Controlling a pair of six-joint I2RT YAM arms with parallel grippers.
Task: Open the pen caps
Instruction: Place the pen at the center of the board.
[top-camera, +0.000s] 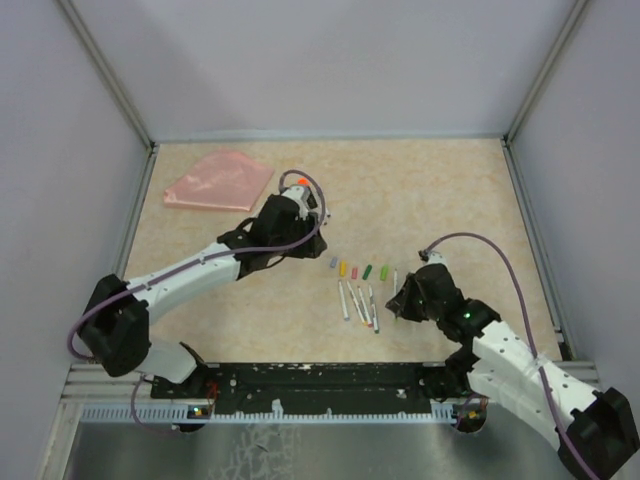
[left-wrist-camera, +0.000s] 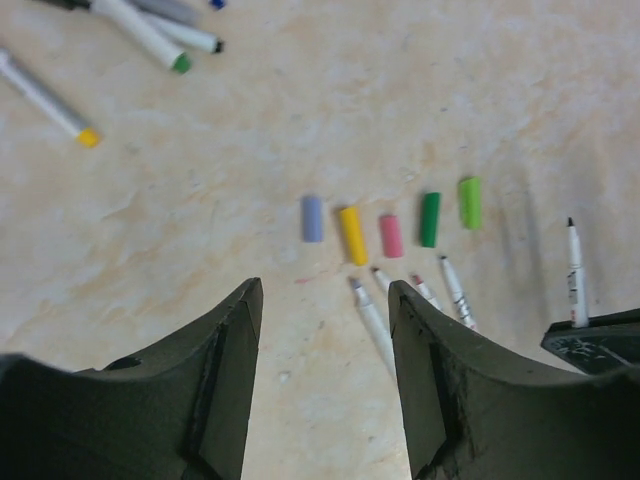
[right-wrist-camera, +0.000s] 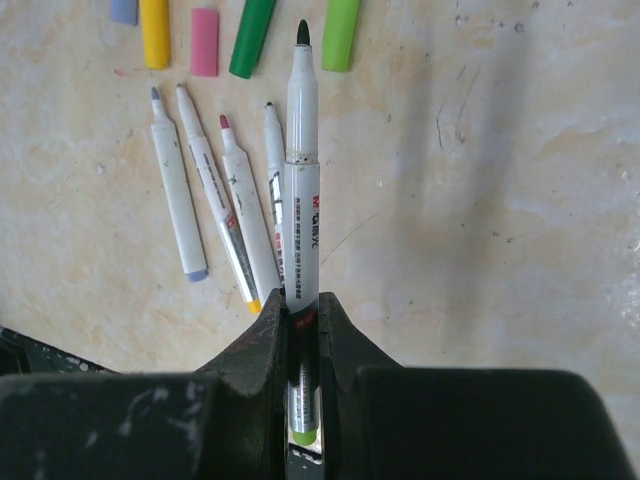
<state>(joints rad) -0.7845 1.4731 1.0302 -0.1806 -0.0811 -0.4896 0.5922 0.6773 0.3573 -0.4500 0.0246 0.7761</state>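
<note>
A: Right gripper (right-wrist-camera: 302, 312) is clamped on a bare pen (right-wrist-camera: 302, 150) near its tail. The tip points at the caps (left-wrist-camera: 391, 236), toward the light-green end of the row.

B: So the caps are off: five in a row on the table (right-wrist-camera: 500, 200). Four bare pens (right-wrist-camera: 235, 200) lie just on the arm-base side of the row.

A: Left gripper (left-wrist-camera: 325, 300) is spread wide and empty, off the grey end of the row.

B: Risks?

A: We grip far from the tip, so the pen may pivot or slip at set-down. It may then roll into the four pens or shove the caps out of line. The wet tip may mark the table.

B: More pens (left-wrist-camera: 140, 25) lie well off the grey end of the row. We cannot tell if they are capped, so we may call it done too early.
</note>
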